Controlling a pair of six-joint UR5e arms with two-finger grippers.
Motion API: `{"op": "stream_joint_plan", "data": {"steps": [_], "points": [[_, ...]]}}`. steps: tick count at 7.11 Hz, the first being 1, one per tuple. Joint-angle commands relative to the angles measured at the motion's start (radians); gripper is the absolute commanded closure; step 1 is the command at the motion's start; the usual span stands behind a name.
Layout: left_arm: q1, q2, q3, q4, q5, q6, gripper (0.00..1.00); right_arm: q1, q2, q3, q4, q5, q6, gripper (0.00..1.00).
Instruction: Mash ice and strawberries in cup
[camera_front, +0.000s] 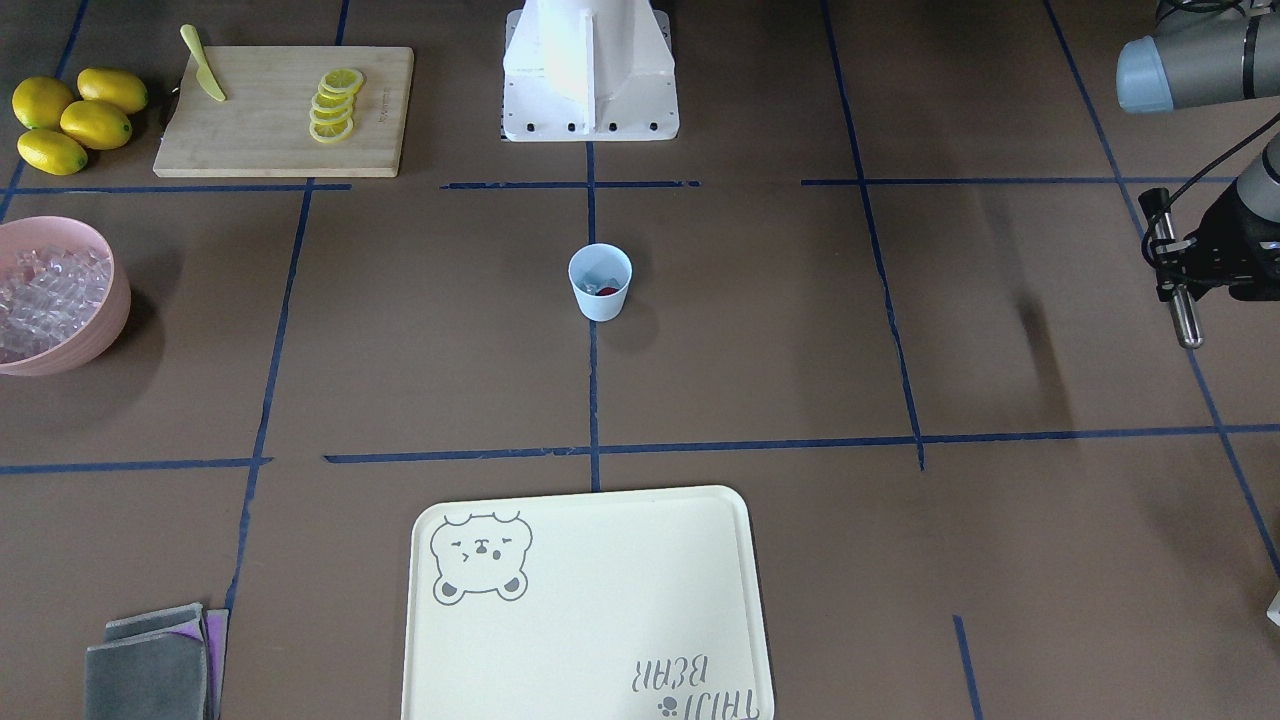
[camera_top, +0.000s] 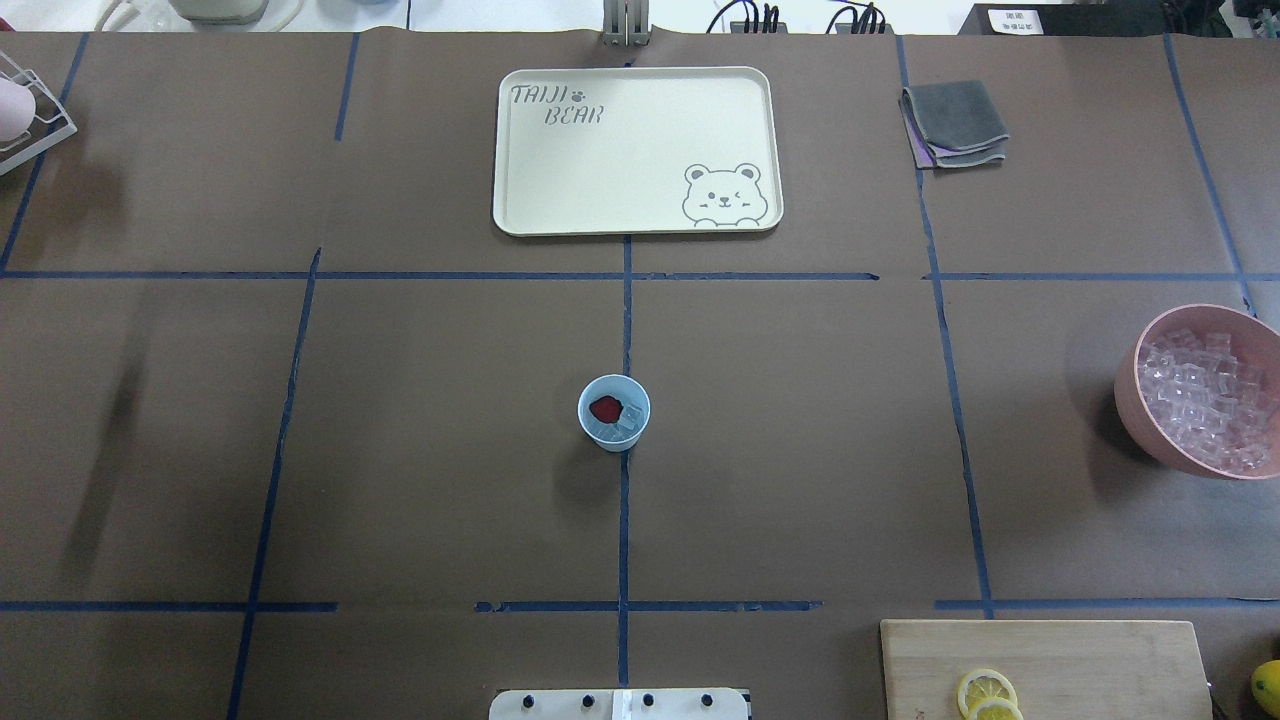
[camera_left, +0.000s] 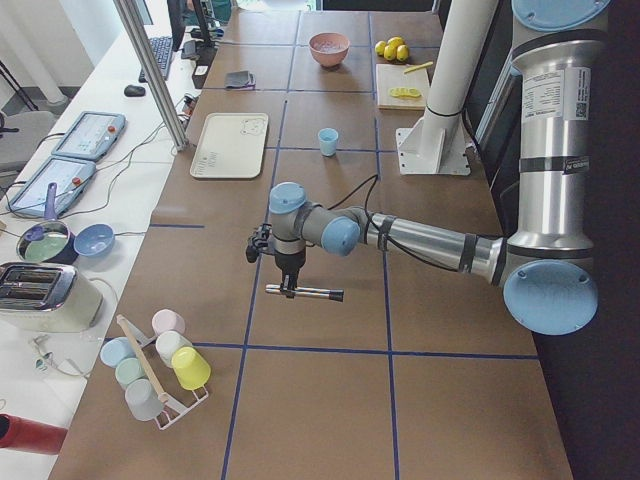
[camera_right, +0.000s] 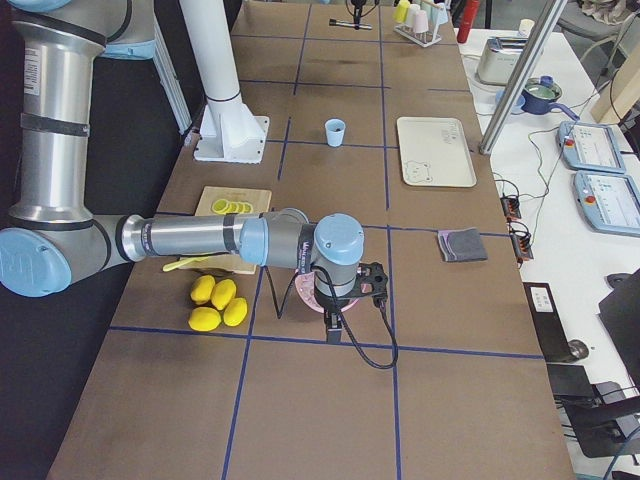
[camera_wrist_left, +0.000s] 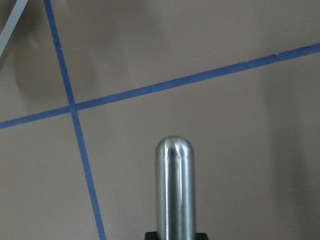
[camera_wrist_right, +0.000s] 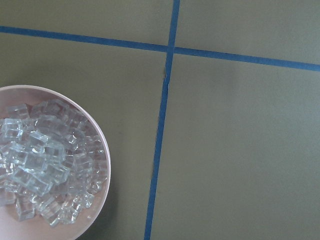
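The pale-blue cup (camera_front: 600, 283) stands upright at the table's middle, also in the overhead view (camera_top: 614, 412). Inside it lie a red strawberry piece (camera_top: 606, 408) and some clear ice (camera_top: 629, 421). My left gripper (camera_front: 1172, 272) is far to the cup's side, above the table, shut on a metal rod with a rounded end (camera_front: 1183, 315). The rod shows in the left wrist view (camera_wrist_left: 174, 190). My right gripper (camera_right: 338, 305) hangs over the pink bowl of ice cubes (camera_wrist_right: 35, 165); I cannot tell whether it is open.
The pink bowl (camera_front: 112, 290) sits on the table on my right. A cream bear tray (camera_front: 590, 600) lies beyond the cup. A cutting board (camera_front: 270, 130) with lemon slices and a knife, whole lemons (camera_front: 70, 120), folded cloths (camera_front: 150, 665) and a cup rack (camera_left: 160, 370) are also there.
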Motion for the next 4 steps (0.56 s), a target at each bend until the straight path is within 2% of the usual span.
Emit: {"op": "stream_joint_plan", "data": {"steps": [1,2,4], "points": [[0.003,0.025,0.153,-0.282,0.000,-0.168,0.93,0.000,0.000,0.001,-0.001,0.001,0.001,0.00],[0.009,0.025,0.237,-0.423,0.000,-0.210,0.93,0.000,0.000,-0.001,0.001,0.001,0.000,0.00],[0.042,0.019,0.273,-0.460,-0.002,-0.214,0.93,0.000,-0.003,0.004,-0.001,0.001,0.000,0.00]]}}
